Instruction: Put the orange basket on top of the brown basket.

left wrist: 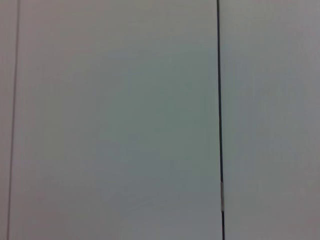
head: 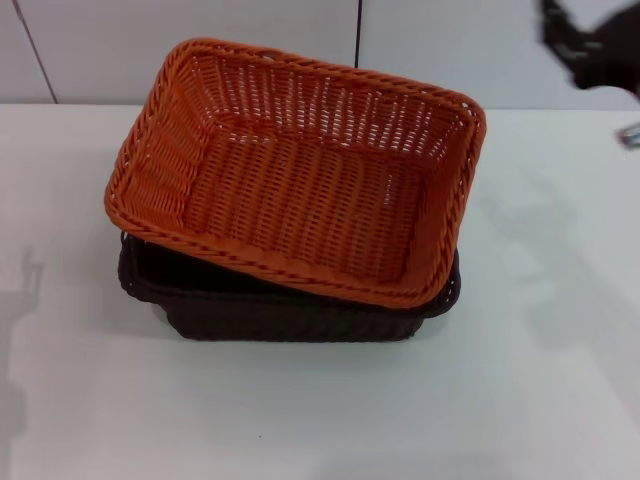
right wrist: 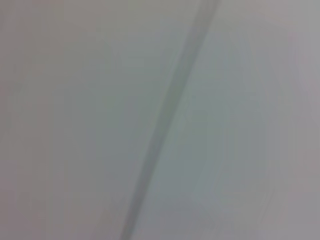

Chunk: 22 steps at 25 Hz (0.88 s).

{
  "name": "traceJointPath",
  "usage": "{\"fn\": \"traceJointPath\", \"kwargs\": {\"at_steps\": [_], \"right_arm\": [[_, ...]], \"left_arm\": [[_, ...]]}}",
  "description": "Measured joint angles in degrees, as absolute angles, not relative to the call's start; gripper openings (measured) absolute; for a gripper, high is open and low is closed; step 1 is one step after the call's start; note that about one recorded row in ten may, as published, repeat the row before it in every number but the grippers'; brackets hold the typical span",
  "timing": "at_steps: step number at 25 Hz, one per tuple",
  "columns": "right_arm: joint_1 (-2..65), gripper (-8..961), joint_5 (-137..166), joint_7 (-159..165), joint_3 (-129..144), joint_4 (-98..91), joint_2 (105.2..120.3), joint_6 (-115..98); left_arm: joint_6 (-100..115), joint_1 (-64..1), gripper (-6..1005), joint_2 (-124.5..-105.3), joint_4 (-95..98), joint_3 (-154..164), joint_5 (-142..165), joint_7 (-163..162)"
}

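The orange basket (head: 300,170) rests on top of the brown basket (head: 250,305) in the middle of the white table (head: 320,410), in the head view. It sits tilted and turned a little, so its rim overhangs the brown basket at the back and left. Only the brown basket's front, left and right rims show beneath it. My right gripper (head: 590,45) is a dark blurred shape raised at the upper right, well away from both baskets. My left gripper is out of view. Both wrist views show only a pale wall with a dark seam.
A white panelled wall (head: 100,50) stands behind the table, with a dark vertical seam (head: 358,30) behind the baskets.
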<state>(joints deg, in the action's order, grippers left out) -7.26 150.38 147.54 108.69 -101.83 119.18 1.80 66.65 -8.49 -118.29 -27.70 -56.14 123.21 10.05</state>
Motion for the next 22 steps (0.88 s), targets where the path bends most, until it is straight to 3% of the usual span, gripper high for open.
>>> {"fn": "traceJointPath", "kwargs": {"at_steps": [6,13,22], "right_arm": [[-7.86,609,139.97,151.41,111.38,-79.21,118.99,31.86],[0.68,609,137.14,169.13,117.37,-43.51,119.33,69.50],[4.48,608,128.49,169.15,122.24,-35.34,119.23,74.41]], "left_arm": [[70.83,-6.63,755,-118.31,-27.10,-56.15,123.14,7.73],[71.14,-6.49,755,-118.30,-24.39,-56.31,123.10,7.70],[73.20,-5.64,754,-118.38,-23.29,-56.18,123.05,7.71]]}}
